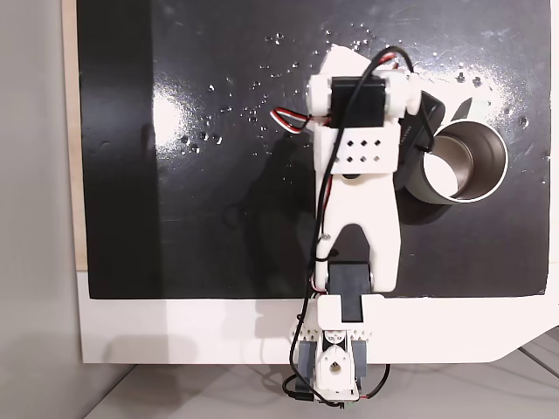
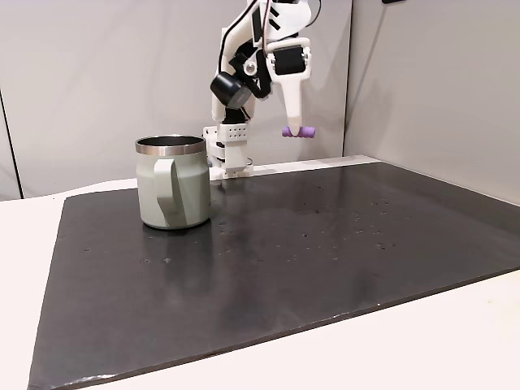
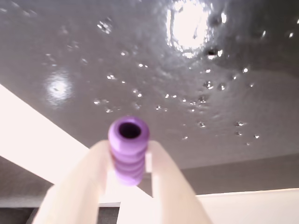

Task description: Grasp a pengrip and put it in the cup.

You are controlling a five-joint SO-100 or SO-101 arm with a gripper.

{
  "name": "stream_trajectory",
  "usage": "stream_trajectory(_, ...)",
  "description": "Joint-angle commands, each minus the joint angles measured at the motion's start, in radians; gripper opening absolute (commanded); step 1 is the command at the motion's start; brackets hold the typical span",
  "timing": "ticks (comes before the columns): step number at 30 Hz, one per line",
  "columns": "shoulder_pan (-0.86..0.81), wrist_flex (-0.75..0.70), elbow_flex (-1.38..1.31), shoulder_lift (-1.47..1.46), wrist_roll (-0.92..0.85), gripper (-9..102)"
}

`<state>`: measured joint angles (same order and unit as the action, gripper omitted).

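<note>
The white two-finger gripper [image 3: 129,161] is seen clamped on the small light-purple ribbed pengrip [image 3: 128,150], held high above the black mat [image 2: 325,244] and well apart from the brushed-steel cup [image 2: 172,181]. The pengrip should probably be carried over the cup's mouth and centred before being let go. Pale walls are seen behind the white table [image 2: 455,341].

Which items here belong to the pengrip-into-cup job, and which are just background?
Job items:
- pengrip, held between the gripper fingers, lifted above the mat
- cup, standing upright on the mat

Just there:
- black mat
- white tabletop
</note>
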<state>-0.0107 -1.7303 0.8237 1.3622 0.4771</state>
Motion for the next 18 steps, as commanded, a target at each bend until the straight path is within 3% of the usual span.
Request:
stream_trajectory(1, -0.041, -0.029, 0.041, 0.138, -0.081, 0)
stream_trajectory(18, -0.189, -0.071, 0.41, 0.664, -0.451, 0)
